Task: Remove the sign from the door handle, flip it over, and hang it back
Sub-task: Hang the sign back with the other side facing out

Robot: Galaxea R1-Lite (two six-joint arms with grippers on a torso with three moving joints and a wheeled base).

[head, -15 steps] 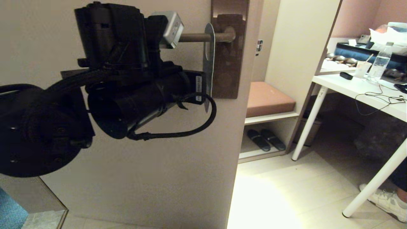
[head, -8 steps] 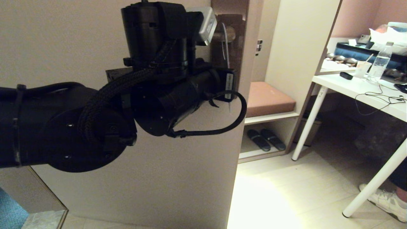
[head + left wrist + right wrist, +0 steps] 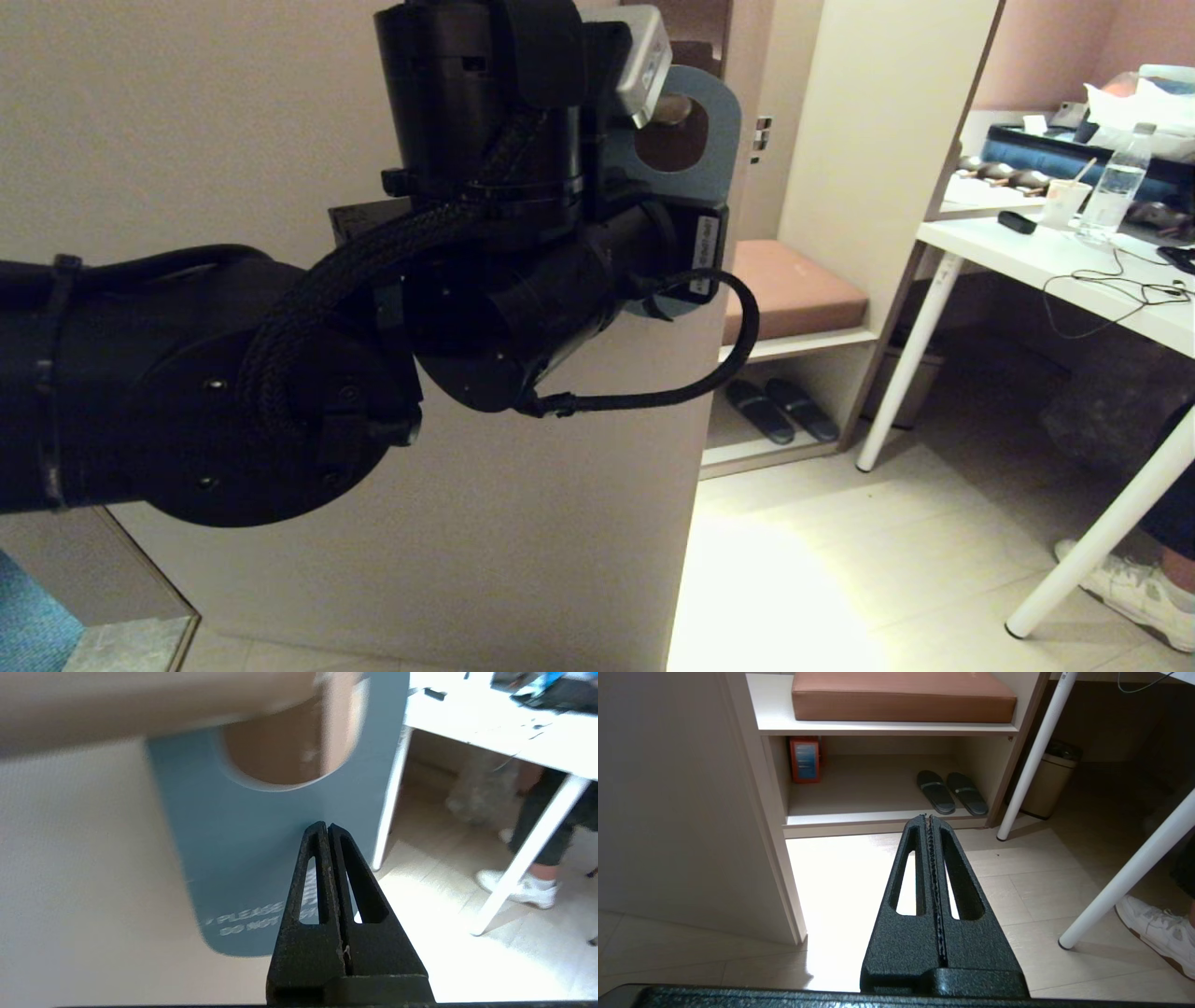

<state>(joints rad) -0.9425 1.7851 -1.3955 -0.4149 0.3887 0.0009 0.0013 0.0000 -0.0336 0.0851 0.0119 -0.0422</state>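
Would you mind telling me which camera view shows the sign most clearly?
The left wrist view: the sign fills it, blue face and lettering visible. The head view shows only its top behind the left arm; the right wrist view shows none.

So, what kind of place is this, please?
Probably a hotel room: a blue "do not disturb" sign hangs at the door handle, slippers sit in an open closet beneath a cushioned bench, beside a white desk.

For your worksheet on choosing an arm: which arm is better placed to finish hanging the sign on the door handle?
Left. The left gripper is shut in front of the sign, blue face showing, right at the door handle. The right gripper points toward the closet, shut and empty.
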